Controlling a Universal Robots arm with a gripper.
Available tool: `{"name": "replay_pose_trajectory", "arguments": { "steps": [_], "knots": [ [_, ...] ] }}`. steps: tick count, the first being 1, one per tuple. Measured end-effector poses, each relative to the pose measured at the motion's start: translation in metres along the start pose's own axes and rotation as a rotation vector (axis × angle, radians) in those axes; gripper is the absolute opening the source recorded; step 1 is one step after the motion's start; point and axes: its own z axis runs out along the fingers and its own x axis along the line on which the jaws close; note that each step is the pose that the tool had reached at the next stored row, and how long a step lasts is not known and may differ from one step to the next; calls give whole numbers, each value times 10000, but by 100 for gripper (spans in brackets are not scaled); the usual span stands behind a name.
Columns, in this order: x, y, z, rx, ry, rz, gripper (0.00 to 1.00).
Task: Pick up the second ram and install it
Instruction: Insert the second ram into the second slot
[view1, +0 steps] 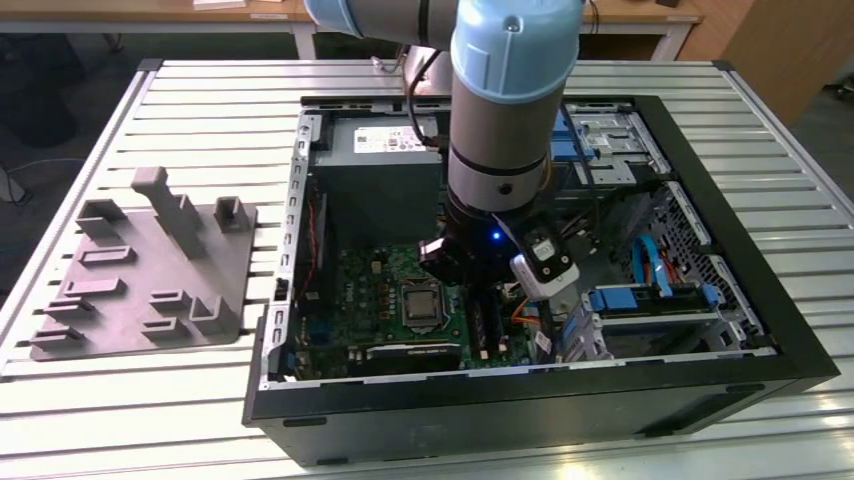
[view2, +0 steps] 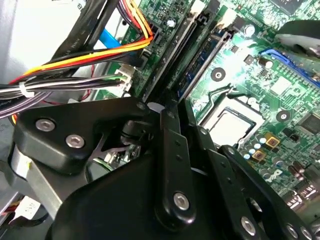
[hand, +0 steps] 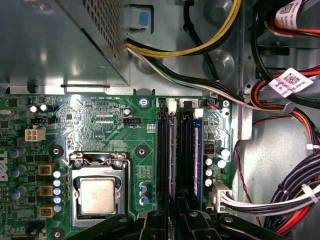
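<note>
— Where's the arm (view1: 501, 120) right now?

— I've got it down inside the open computer case (view1: 787, 330), with the gripper (hand: 172, 220) low over the motherboard (hand: 100, 125), directly above the memory slots (hand: 162, 145) that sit beside the processor (hand: 97, 196).

— And the second ram?

— In the first wrist view I can see a dark bluish board with chips standing on edge in the slot nearest the cable side — I take that to be the second ram (hand: 197, 150). It runs under the gripper's linkages, so its near end is hidden from me. In the second wrist view the same stick (view2: 197, 67) shows beyond the black finger links, lying along its slot.

— Is the claw clamped on it?

— I can't tell. It's part open, with a narrow gap between the fingers, but neither wrist view shows me whether they're gripping the stick, so I won't say clamped or not.

— How far along are we, then?

— My judgement: the pick-up is done, since the grey fixture tray (view1: 147, 270) on the table (view1: 107, 400) holds no stick. The ram is at or in its slot. Whether it is fully seated and latched I can't confirm from here.
</note>
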Motion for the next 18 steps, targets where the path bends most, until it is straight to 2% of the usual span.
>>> {"name": "replay_pose_trajectory", "arguments": {
  "steps": [2, 9, 13, 14, 15, 16, 18],
  "knots": [
    [-1, -1, -34, -3, -1, 1, 21],
    [-10, -6, -246, -3, -1, 1, 21],
    [-13, 1, -312, -11, -1, 1, 20],
    [-12, 2, -317, -41, -1, 2, 13],
    [-12, 4, -320, -87, -1, 5, 13],
    [-12, 7, -319, -185, -1, 9, 10],
    [-13, 9, -320, -425, 3, 17, 10]
  ]
}}
